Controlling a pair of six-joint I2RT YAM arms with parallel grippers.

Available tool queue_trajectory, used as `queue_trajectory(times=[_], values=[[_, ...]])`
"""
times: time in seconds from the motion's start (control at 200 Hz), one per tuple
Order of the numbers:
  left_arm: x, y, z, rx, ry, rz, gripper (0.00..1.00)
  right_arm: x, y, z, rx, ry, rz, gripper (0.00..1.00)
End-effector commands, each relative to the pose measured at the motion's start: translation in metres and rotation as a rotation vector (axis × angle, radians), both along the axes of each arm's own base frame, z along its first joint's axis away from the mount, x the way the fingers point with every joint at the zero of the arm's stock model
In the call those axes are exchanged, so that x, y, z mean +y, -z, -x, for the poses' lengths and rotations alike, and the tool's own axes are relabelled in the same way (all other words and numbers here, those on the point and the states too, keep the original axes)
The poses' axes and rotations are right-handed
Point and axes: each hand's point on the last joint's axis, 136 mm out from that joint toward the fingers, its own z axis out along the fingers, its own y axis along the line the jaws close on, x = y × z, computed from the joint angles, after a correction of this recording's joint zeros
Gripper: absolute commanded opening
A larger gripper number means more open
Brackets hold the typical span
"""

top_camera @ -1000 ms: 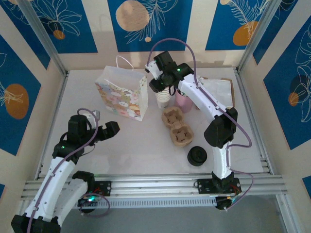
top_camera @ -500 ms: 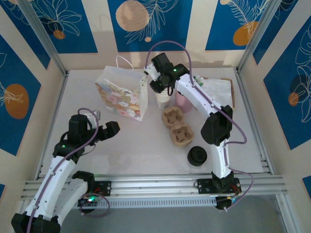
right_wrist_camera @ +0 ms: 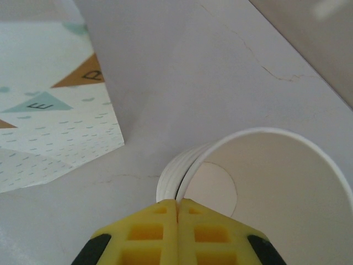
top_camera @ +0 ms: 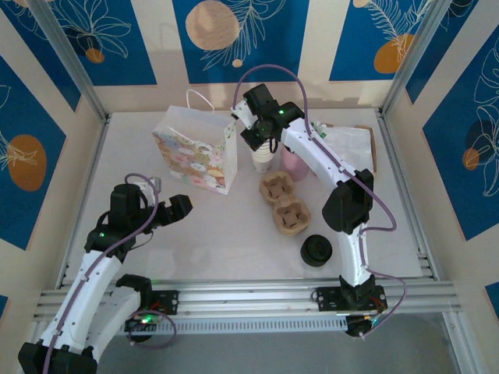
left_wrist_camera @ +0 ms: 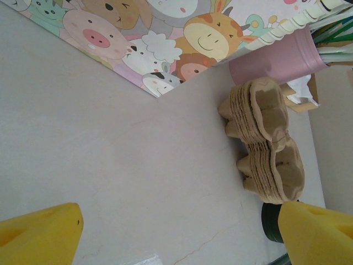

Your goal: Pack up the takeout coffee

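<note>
Since earlier, right tool [right_wrist_camera: 176, 203] closed, pinching cup [right_wrist_camera: 287, 176] rim; left tool [left_wrist_camera: 176, 234] spread; bag [right_wrist_camera: 49, 132] pennant reads "E".

Item count on the table:
- one printed gift bag [top_camera: 195, 160]
- one stack of nested white paper cups [top_camera: 262, 160], number of cups not readable
- one stack of nested pulp cup carriers [top_camera: 284, 204], layers not countable
- one pink straw holder [top_camera: 295, 165]
- one stack of black lids [top_camera: 316, 251]

Right fingers [right_wrist_camera: 146, 237] have closed, seemingly pinching the cup [right_wrist_camera: 276, 182] rim.
</note>
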Motion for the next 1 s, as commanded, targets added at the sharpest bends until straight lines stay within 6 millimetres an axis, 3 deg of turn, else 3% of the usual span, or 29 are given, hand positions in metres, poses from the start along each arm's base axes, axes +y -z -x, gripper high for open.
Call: queue_trajectory(times=[0.0,0.415,0.645,0.85,0.995], values=[[-0.002,0.006,0.005,0.029,0.016,-0.001,0.91,0.0,-0.027,0.002,-0.058,-0.018,-0.011,0.0],[-0.002,0.006,0.005,0.032,0.014,-0.003,0.91,-0.006,-0.075,0.012,-0.166,-0.009,-0.043,0.0],[0.001,0.01,0.007,0.047,0.006,-0.018,0.91,-0.012,-0.128,0.027,-0.275,0.017,-0.109,0.0],[0.001,0.012,0.007,0.053,0.005,-0.021,0.91,-0.013,-0.181,0.074,-0.367,-0.011,-0.181,0.0],[-0.001,0.015,0.008,0.067,0.016,-0.015,0.91,-0.01,-0.19,0.122,-0.372,-0.056,-0.209,0.0]])
